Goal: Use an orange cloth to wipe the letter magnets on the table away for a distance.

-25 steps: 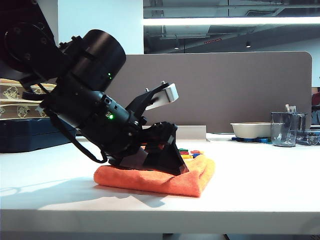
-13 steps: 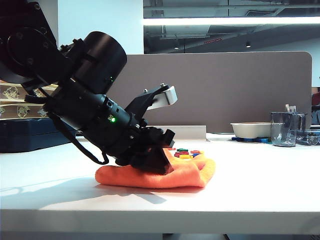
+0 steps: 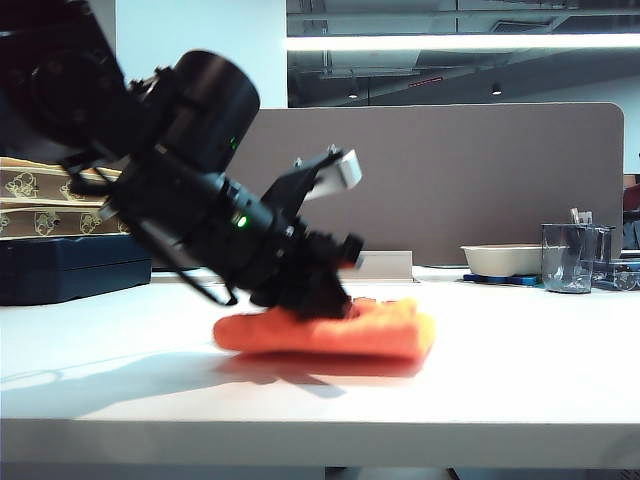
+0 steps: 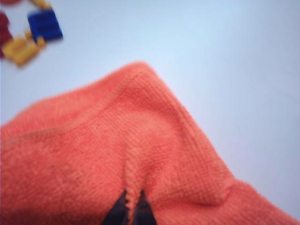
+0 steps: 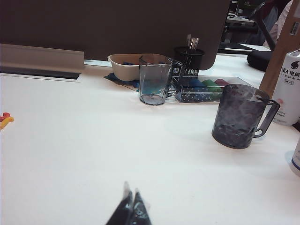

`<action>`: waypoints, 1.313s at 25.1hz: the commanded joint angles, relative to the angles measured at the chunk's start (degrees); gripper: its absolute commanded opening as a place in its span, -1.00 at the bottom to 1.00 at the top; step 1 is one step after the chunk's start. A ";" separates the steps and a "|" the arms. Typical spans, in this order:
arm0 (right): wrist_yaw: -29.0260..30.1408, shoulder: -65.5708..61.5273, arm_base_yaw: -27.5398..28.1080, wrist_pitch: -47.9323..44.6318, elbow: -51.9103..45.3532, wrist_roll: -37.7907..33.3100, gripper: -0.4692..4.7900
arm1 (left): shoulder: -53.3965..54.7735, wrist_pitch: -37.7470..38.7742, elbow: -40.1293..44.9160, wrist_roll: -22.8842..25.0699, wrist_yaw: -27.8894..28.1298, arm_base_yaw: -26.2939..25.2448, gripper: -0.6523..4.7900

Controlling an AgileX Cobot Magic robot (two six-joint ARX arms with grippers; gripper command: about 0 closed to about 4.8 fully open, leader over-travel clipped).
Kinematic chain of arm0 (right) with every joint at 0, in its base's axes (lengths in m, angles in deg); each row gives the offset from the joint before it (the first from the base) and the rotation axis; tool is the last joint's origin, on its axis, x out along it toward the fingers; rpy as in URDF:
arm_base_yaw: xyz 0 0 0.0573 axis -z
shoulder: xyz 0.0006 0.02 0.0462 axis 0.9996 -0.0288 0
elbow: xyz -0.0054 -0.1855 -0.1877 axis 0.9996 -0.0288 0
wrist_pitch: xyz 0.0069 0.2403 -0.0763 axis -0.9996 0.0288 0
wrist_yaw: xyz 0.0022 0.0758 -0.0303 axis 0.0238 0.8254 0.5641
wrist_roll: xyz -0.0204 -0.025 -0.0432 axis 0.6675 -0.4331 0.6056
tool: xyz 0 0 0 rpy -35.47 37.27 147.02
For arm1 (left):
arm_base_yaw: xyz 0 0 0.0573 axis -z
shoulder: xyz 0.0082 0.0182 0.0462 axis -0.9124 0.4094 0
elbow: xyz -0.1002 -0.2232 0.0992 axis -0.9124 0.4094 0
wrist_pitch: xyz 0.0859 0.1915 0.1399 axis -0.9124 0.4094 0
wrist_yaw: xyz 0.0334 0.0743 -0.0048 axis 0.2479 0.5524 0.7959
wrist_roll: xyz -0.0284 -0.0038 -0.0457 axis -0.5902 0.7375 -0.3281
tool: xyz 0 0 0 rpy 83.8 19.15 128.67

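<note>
Beside grey mug (image 5: 240, 116), clear glass (image 5: 154, 78)

Cloth (image 3: 330, 335) is held just off tabletop (image 3: 520, 360), near centre, w/ left tool (image 3: 325, 300) pinching it. Letter magnets (image 4: 28, 33) are seen just beyond cloth. Right tool (image 5: 130, 208) is kept over bare tabletop.

The orange cloth (image 4: 140, 154) pinched between my black left gripper (image 4: 132, 210) tips is a bright, even orange with a fine woven grain. Beyond it, the letter magnets (image 4: 28, 33) show blue, yellow and dark red against the pale grey-white table (image 3: 520, 360). My right gripper (image 5: 130, 208) is black too, its tips together. Near it stand a smoky grey mug (image 5: 239, 115), a bluish clear cup (image 5: 153, 78) and a cream bowl (image 5: 123, 65). The partition panel (image 3: 480, 180) is flat brown.
</note>
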 commanded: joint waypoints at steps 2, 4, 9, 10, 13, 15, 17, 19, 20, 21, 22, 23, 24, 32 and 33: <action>0.04 0.11 0.00 -0.79 -0.39 -0.09 -0.82 | 0.39 -1.05 -6.60 -0.17 -1.70 1.42 -0.78; 0.07 0.11 0.00 -0.81 -0.39 -0.09 -0.82 | 2.54 -1.05 -10.27 -0.15 -1.90 2.34 -0.78; 0.04 0.13 0.00 -0.81 -0.39 -0.09 -0.82 | 8.41 0.09 -16.83 -0.13 -2.34 3.85 -0.78; 0.04 0.13 0.00 -0.81 -0.37 -0.09 -0.82 | 9.86 0.57 -18.36 -0.13 -2.40 3.91 -0.78; 0.04 0.13 0.00 -0.81 -0.37 -0.09 -0.82 | 14.12 0.72 -22.38 -0.13 -2.95 4.39 -0.78; 0.04 0.13 0.00 -0.79 -0.37 -0.09 -0.82 | 16.79 1.09 -24.92 -0.13 -2.97 4.39 -0.78; 0.04 0.13 0.00 -0.79 -0.37 -0.09 -0.82 | 19.65 1.88 -27.98 -0.17 -3.06 4.39 -0.78; 0.04 0.13 0.00 -0.81 -0.37 -0.09 -0.82 | 21.94 2.89 -30.86 -0.17 -3.13 4.39 -0.78; 0.04 0.13 0.00 -0.79 -0.37 -0.09 -0.82 | 23.02 2.91 -32.20 -0.17 -3.87 4.39 -0.78; 0.04 0.13 0.00 -0.79 -0.37 -0.09 -0.82 | 23.78 2.89 -33.27 -0.17 -4.55 4.39 -0.78; 0.04 0.13 0.02 -0.79 -0.37 -0.09 -0.82 | 24.74 2.89 -34.64 -0.17 -4.52 4.39 -0.78; 0.04 0.13 0.02 -0.81 -0.37 -0.09 -0.82 | 25.44 2.91 -35.65 -0.17 -4.55 4.39 -0.78; 0.07 0.13 0.02 -0.79 -0.37 -0.09 -0.82 | 26.16 2.91 -36.72 -0.20 -4.55 4.39 -0.78; 0.04 0.15 0.00 -0.83 -0.35 -0.09 -0.82 | 34.14 8.15 -47.04 -0.72 -5.35 4.13 -0.78; 0.04 0.15 0.00 -0.83 -0.33 -0.09 -0.82 | 34.14 9.18 -47.54 -1.27 -4.70 4.02 -0.78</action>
